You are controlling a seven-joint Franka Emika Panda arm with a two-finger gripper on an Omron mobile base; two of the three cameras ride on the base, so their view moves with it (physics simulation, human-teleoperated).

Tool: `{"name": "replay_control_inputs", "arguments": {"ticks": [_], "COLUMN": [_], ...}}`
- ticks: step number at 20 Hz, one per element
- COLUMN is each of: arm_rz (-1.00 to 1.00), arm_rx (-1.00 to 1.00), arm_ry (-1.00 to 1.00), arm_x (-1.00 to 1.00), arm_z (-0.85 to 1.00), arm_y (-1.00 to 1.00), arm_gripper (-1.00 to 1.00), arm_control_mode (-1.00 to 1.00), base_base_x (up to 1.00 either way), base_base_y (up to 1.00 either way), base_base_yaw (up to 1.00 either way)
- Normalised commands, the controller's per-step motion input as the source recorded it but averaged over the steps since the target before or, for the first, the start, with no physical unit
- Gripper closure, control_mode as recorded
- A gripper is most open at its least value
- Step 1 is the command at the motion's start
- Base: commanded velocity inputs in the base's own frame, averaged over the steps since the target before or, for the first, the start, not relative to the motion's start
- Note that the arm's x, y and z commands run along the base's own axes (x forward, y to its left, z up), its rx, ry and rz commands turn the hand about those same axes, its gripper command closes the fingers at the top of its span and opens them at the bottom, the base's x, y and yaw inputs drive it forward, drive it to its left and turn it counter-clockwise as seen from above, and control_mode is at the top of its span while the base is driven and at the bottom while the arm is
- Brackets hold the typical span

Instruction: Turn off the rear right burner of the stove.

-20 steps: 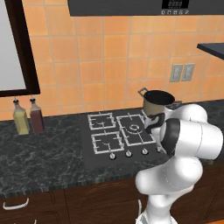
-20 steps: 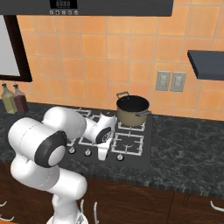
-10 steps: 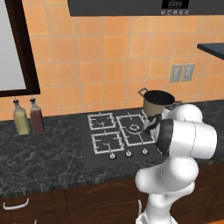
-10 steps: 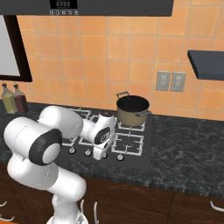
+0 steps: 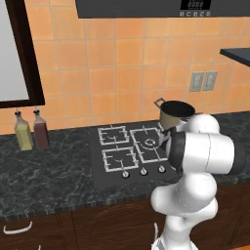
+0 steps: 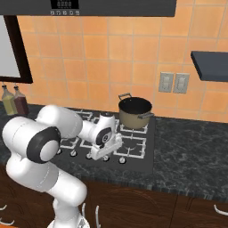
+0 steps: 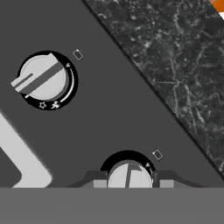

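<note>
Dark pot (image 6: 135, 112) on the cooktop's back corner; two bottles (image 5: 32, 129) close together on the marbled counter (image 5: 44, 176).

Even, bright rendered light with soft shadows and no glare — base views crisp, the hand view close-up slightly soft.

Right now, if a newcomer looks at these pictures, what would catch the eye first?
First, the big white robot arm bent low over the flat black glass stove. Its gripper stands astride a small round silver knob near the stove's front edge. Behind sits a dark metal pot on a rear burner.
</note>
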Motion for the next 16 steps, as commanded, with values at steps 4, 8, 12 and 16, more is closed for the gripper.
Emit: {"name": "replay_control_inputs", "arguments": {"ticks": [4,8,12,16], "arm_rz": [-0.95,-0.97,-1.0,-1.0], "arm_rx": [0.0,0.0,0.0,0.0], "arm_ry": [0.2,0.12,0.06,0.01], "arm_x": [0.01,0.05,0.0,0.0], "arm_z": [0.0,0.0,0.0,0.0], "arm_y": [0.0,0.0,0.0,0.0], "arm_gripper": [1.0,1.0,1.0,1.0], "arm_control_mode": [-1.0,-1.0,-1.0,-1.0], "base_base_x": [0.0,0.0,0.0,0.0], "base_base_y": [0.0,0.0,0.0,0.0], "base_base_yaw": [0.0,0.0,0.0,0.0]}}
